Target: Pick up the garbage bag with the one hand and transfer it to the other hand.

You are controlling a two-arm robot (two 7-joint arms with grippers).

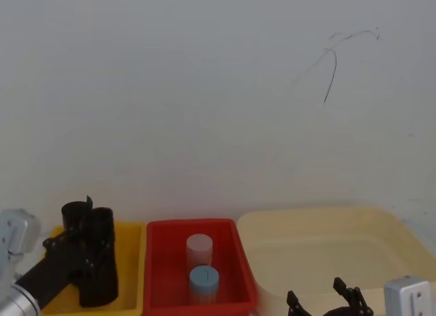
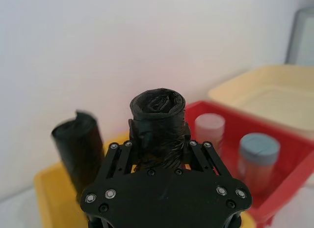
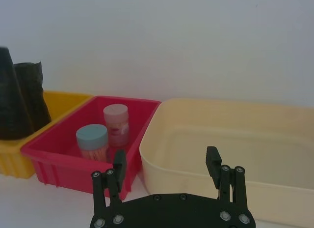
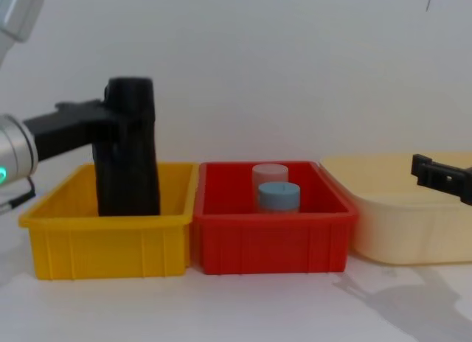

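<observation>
A plain white wall [image 1: 204, 91] backs a white worktop [image 4: 258, 305], and a red bin [image 4: 269, 246] stands in the middle of it. On the robot's left, a yellow bin [image 4: 103, 242] touches the red bin. On the right, a cream tub [image 4: 405, 231] sits just beside it.

The garbage bag [image 2: 158, 102] stands upright in the yellow bin, and the left pincer [image 2: 159, 139] is clamped around its upper part. In the chest view the bin's front wall hides the roll's foot, so I cannot tell whether it rests on the bin floor. A second black roll [image 2: 78, 144] stands just beside it. From the chest the two merge into one dark mass.

The right pincer [image 3: 166, 161] hovers wide and holding nothing, in front of the cream tub and to the right of the red bin. The head view's lower edge cuts off its body.

Inside the red bin, a blue-lidded jar [image 3: 92, 139] partly covers a pink-lidded jar [image 3: 116, 122] behind it.
</observation>
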